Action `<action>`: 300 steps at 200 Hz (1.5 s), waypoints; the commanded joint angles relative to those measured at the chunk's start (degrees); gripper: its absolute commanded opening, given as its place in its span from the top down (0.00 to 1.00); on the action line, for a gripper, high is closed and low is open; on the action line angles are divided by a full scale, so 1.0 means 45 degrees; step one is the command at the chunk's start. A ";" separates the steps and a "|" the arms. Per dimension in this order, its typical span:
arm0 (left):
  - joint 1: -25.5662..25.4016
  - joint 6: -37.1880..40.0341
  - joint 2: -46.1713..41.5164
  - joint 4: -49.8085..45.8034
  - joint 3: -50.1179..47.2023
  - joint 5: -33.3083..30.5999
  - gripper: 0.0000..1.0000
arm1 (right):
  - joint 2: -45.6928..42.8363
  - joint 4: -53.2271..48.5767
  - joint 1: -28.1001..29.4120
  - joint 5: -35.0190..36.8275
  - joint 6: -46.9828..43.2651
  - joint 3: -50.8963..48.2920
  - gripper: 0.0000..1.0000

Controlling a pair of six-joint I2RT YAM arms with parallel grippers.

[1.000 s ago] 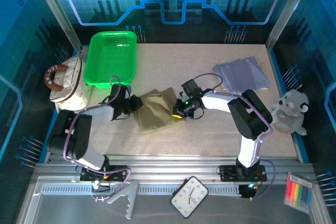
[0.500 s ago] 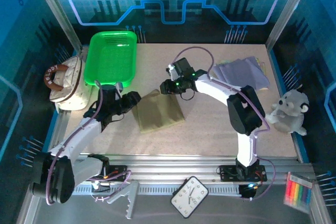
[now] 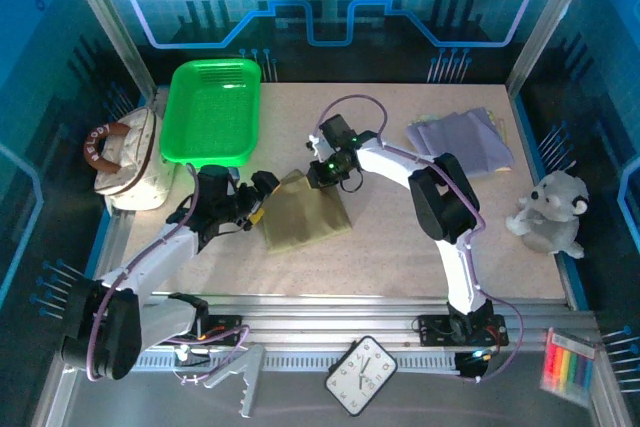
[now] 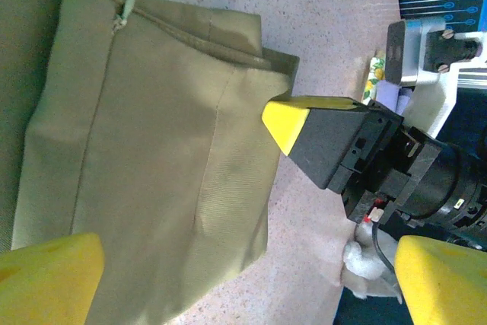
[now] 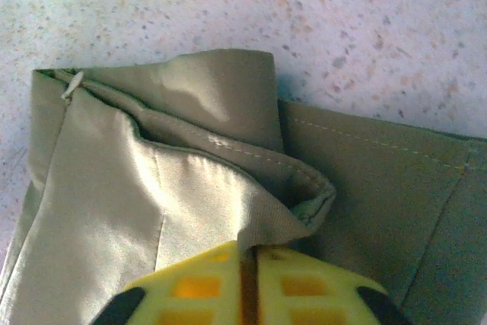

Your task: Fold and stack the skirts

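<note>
The khaki-tan skirt (image 3: 305, 215) lies folded mid-table, its zip seam showing in the left wrist view (image 4: 152, 150). My right gripper (image 3: 322, 172) sits at the skirt's far edge, shut on a raised fold of khaki cloth (image 5: 249, 264). My left gripper (image 3: 262, 192) hovers at the skirt's left corner, open wide (image 4: 243, 287), with nothing held between its yellow fingertips (image 4: 46, 279). The lavender-grey skirt (image 3: 460, 139) lies at the back right. A strip of the yellow-green leafy skirt (image 4: 374, 74) peeks out by it.
A green tray (image 3: 212, 112) stands at the back left, just beyond the left gripper. The cream handbag (image 3: 125, 159) sits at the left edge and the white plush toy (image 3: 545, 212) at the right edge. A clock (image 3: 362, 375) lies below the table front.
My right gripper swung from the skirt's right side up to its far edge, drawing cloth along. The left arm stretched out and its gripper rose and opened at the skirt's left corner.
</note>
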 commanded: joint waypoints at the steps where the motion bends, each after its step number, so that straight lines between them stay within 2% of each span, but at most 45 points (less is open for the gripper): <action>1: -0.0051 -0.0508 -0.0215 0.0191 0.0450 0.0391 0.01 | -0.0564 0.0485 0.0164 -0.0813 0.0114 0.0297 0.96; 36: -0.0124 -0.0790 -0.0062 0.0738 0.0654 0.0829 0.01 | -0.0013 0.0387 0.0272 -0.0454 0.0021 0.1050 0.97; 71: -0.0618 -0.1081 0.1070 0.1614 0.1146 0.1453 0.01 | 0.0505 0.0252 0.0298 -0.0614 0.0079 0.1555 0.96; 100: -0.1133 -0.1513 0.1842 0.2035 0.1277 0.0971 0.01 | 0.0234 0.0022 0.0329 -0.0068 0.0022 0.1654 0.90; 140: -0.1223 -0.1396 0.2341 0.1940 0.1308 0.0423 0.01 | 0.0602 -0.0403 0.0512 0.0005 -0.0128 0.2222 0.91; 163: -0.1301 -0.1473 0.3204 0.1813 0.1251 0.0269 0.01 | 0.0899 -0.0299 0.0536 0.1241 0.0820 0.2333 0.73; 175: -0.1302 -0.1692 0.3457 0.1370 0.0937 -0.0220 0.01 | 0.0519 -0.0235 0.0504 0.2237 0.1448 0.2123 0.59; 188: -0.1284 -0.2094 0.3596 0.0770 0.0414 -0.0935 0.01 | -0.0013 -0.0238 0.0415 0.3078 0.2129 0.1650 0.55; 213: -0.1035 -0.2179 0.4155 0.0338 -0.0128 -0.1172 0.01 | -0.1234 0.0318 0.0166 0.2690 0.3248 -0.0172 0.48; 222: -0.0944 -0.1967 0.4415 -0.0047 -0.0008 -0.1198 0.01 | -0.1769 0.0411 0.0130 0.3229 0.3450 -0.0907 0.29; 226: -0.0921 -0.1849 0.4547 -0.0186 0.0064 -0.1218 0.01 | -0.2010 0.0478 0.0115 0.3511 0.3493 -0.1253 0.18; 230: -0.0879 -0.1719 0.4652 -0.0312 0.0129 -0.1220 0.01 | -0.2261 0.0527 0.0078 0.3768 0.3484 -0.1568 0.03; 232: -0.0859 -0.1655 0.4719 -0.0337 0.0167 -0.1215 0.01 | -0.2388 0.0548 0.0065 0.3887 0.3481 -0.1719 0.01; 248: -0.0649 -0.1400 0.5091 -0.0550 0.0245 -0.1239 0.01 | -0.3009 0.0610 -0.0189 0.4319 0.3267 -0.2778 0.00; 260: -0.0435 -0.1230 0.5319 -0.0672 0.0303 -0.1190 0.01 | -0.3101 0.0726 -0.0490 0.3782 0.3002 -0.3443 0.00; 300: -0.0208 -0.0185 0.5791 -0.1448 0.0900 -0.1011 0.01 | -0.2120 0.1170 -0.1476 -0.0944 0.2679 -0.4157 0.00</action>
